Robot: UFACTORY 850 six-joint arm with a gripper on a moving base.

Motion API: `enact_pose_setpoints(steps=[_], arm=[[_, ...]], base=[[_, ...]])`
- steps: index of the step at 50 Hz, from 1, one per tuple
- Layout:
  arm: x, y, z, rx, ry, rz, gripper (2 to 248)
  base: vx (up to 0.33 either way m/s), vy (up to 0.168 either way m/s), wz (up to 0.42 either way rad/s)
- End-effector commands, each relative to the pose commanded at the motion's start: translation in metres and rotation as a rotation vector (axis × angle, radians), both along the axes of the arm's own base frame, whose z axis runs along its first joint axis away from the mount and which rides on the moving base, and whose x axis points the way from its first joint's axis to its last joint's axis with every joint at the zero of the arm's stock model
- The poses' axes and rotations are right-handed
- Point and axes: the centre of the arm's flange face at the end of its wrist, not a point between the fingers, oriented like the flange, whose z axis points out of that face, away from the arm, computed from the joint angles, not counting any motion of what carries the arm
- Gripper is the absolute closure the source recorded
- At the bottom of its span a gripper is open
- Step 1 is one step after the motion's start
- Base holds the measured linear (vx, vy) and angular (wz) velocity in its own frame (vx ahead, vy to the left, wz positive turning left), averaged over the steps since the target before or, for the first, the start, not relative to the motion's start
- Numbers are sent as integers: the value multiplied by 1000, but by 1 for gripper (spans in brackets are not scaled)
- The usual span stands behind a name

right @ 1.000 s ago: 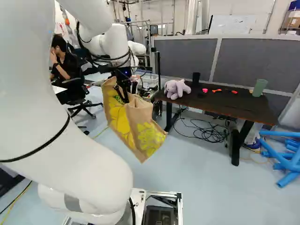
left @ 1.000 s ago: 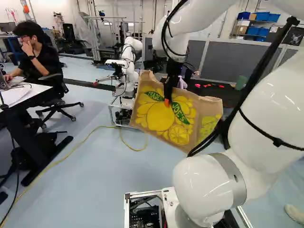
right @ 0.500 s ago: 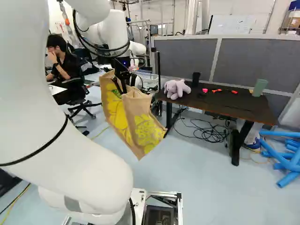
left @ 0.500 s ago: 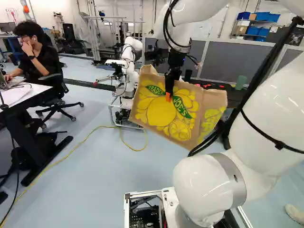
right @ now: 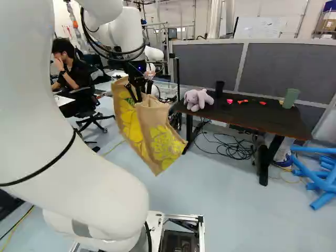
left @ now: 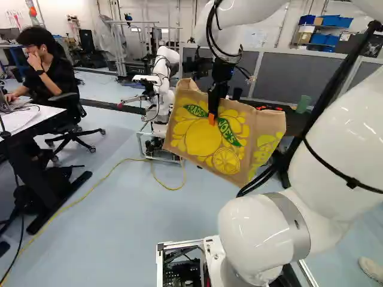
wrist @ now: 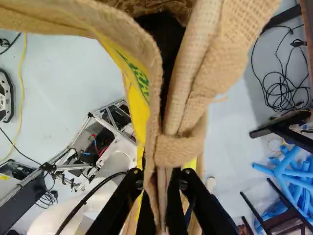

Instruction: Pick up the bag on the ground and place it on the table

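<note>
Raised a little with my arm (left: 341, 131): one bag (left: 200, 143), clenched at its top in my gripper (left: 212, 119). Location: above the floor (right: 220, 199), left of the table (right: 283, 122) in the right base view. Tabletop: one plush toy (right: 197, 100).

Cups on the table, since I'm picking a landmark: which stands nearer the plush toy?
The black cup, close by the toy; the green cup stands farther away.
</note>
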Motion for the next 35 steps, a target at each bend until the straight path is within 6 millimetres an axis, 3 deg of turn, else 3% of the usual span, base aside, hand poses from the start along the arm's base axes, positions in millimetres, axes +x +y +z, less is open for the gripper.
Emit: enact_pose_setpoints(steps=[22, 35], arm=[[0, 0, 0, 0, 0, 0, 228], [0, 0, 0, 0, 0, 0, 228]], base=[[-66, -3, -7], [-85, -79, -226]])
